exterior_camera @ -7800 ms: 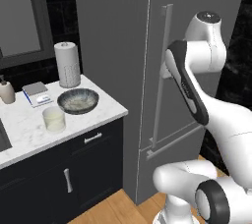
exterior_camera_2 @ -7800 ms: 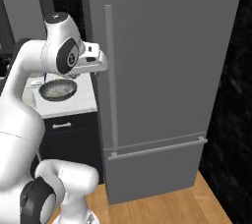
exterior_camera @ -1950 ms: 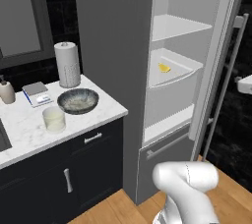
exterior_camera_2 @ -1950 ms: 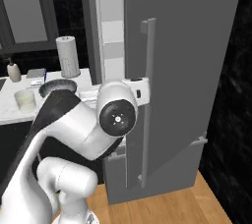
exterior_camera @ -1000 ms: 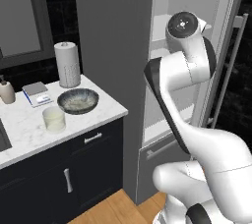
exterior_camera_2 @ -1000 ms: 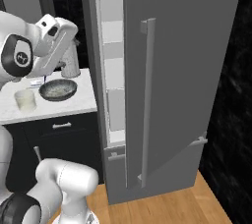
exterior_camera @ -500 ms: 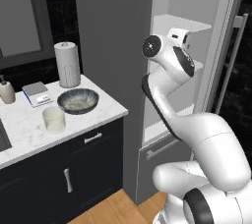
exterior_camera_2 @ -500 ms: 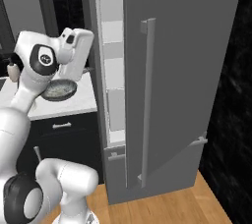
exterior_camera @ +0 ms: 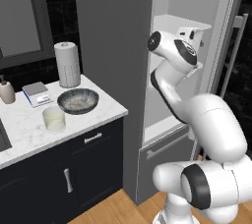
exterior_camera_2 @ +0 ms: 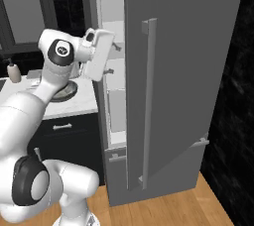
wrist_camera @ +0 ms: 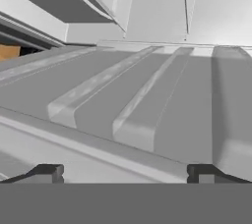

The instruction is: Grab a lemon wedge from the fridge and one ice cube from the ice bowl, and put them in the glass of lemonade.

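Fridge [exterior_camera_2: 178, 46]: tall grey unit at the right end of the worktop; door swung open, long vertical bar handle [exterior_camera_2: 147, 101] on its outer face, white shelved interior [exterior_camera: 170, 78] exposed.
Gripper [exterior_camera_2: 115, 59]: jaws spread wide, nothing between them; held at the mouth of the open fridge at about middle-shelf height, pointing right, toward the inner side of the open door. In the hand view the two dark finger tips [wrist_camera: 47, 171] sit well apart over pale ribbed fridge surfaces.
Lemon wedge: to be sought on a fridge shelf; the arm covers that part of the interior, so its exact spot cannot be told.
Lemon wedge, handling (judged): very light, small, soft and wet-skinned, likely slippery; best pinched across its two flat cut faces near the thick rind end, with a gentle close so it neither squashes nor squirts out.
Ice bowl [exterior_camera: 78, 101]: wide shallow dark bowl with mottled pale inside, on the white marble worktop [exterior_camera: 29, 129], toward its right end near the fridge side.
Ice cube, handling (judged): hard, slick, small; take squarely on opposite flat sides. Single cubes cannot be made out in the bowl.
Glass of lemonade [exterior_camera: 54, 120]: short clear tumbler of pale yellow liquid, just in front and left of the ice bowl, near the front edge of the worktop; upright.
Glass, handling (judged): rigid, breakable, open-topped; items should be released low over its rim.
Paper-towel roll [exterior_camera: 67, 64]: upright behind the ice bowl, at the back of the worktop.
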Robot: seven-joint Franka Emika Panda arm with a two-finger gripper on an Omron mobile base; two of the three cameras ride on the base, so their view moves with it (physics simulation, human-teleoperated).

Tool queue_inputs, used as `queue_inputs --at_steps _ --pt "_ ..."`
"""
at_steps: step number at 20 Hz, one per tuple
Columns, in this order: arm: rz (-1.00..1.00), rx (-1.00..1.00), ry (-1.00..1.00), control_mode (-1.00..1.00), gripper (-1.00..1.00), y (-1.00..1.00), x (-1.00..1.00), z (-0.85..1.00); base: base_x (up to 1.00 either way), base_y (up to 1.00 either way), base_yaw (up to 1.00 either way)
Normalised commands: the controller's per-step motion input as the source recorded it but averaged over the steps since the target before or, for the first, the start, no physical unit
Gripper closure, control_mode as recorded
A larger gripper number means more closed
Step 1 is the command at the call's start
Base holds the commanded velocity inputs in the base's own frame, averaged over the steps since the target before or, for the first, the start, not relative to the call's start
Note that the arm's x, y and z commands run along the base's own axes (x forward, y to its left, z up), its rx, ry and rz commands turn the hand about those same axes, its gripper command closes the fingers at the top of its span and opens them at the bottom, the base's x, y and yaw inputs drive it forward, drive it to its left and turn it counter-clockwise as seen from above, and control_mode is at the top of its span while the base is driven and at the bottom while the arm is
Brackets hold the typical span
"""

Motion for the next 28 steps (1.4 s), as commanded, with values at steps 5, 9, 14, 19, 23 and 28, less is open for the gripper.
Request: queue_inputs --at_steps 5,9,14,19,23,28 --pt "-0.17 -0.03 0.01 -1.00 -1.00 -0.46 0.00 0.00 0.00 0.00 0.00" --pt "-0.22 0.00 0.00 -1.00 -1.00 -0.66 -0.11 0.00 0.00 0.00 0.00" --pt "-0.22 0.00 0.00 -1.00 -1.00 -0.61 -0.16 0.00 0.00 0.00 0.00" --pt "-0.20 0.00 0.00 -1.00 -1.00 -0.66 -0.21 0.00 0.00 0.00 0.00" --pt "-0.17 0.00 0.00 -1.00 -1.00 -0.91 -0.41 0.00 0.00 0.00 0.00" --pt "-0.10 0.00 0.00 -1.00 -1.00 -1.00 -0.32 0.00 0.00 0.00 0.00"
